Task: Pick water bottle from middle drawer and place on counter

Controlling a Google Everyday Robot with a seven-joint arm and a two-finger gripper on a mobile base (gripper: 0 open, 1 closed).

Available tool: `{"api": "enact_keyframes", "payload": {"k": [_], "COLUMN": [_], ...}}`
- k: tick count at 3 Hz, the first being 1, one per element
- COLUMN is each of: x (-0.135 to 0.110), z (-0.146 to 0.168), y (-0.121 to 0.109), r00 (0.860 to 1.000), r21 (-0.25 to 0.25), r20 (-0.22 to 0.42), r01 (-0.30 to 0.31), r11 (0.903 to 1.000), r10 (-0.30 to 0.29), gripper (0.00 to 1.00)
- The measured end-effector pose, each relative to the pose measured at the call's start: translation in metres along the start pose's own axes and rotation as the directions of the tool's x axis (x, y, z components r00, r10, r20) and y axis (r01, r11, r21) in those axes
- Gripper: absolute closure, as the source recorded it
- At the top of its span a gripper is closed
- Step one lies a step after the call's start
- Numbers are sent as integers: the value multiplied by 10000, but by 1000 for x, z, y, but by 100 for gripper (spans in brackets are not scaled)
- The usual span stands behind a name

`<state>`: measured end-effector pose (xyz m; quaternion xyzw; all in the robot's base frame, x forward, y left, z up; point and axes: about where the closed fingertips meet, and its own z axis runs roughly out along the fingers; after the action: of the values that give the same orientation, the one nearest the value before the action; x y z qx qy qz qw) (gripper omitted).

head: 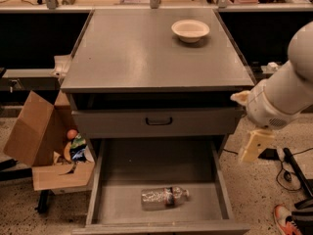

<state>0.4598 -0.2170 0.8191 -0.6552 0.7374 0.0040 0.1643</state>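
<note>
The water bottle (164, 197), clear and crinkled with a dark label band, lies on its side near the front of the open middle drawer (161, 163), cap pointing right. The grey counter (142, 53) is the cabinet top above it. My gripper (254, 146) hangs from the white arm at the right of the cabinet, outside the drawer's right wall and above and to the right of the bottle. It holds nothing that I can see.
A cream bowl (190, 30) sits at the counter's back right. A shut drawer front with a black handle (159, 121) is above the open drawer. A cardboard box (39, 141) with items stands on the left. Cables (293, 168) and a red shoe (283, 218) lie on the right.
</note>
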Motion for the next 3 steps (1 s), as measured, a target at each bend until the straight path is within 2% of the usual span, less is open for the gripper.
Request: {"api": "enact_keyframes", "payload": {"k": [1,2,3], "x": [10,12,12], "z": [60,116,116], "y": [15,28,28], "r00": [9983,9925,9925], "r21": [-521,-1039,-1039], "r20": [554,1211,1211], "r01": [231,280,280], "r11": [9984,9942,9942], "r10": [-202,-152,-152], "gripper": [0,0,0]}}
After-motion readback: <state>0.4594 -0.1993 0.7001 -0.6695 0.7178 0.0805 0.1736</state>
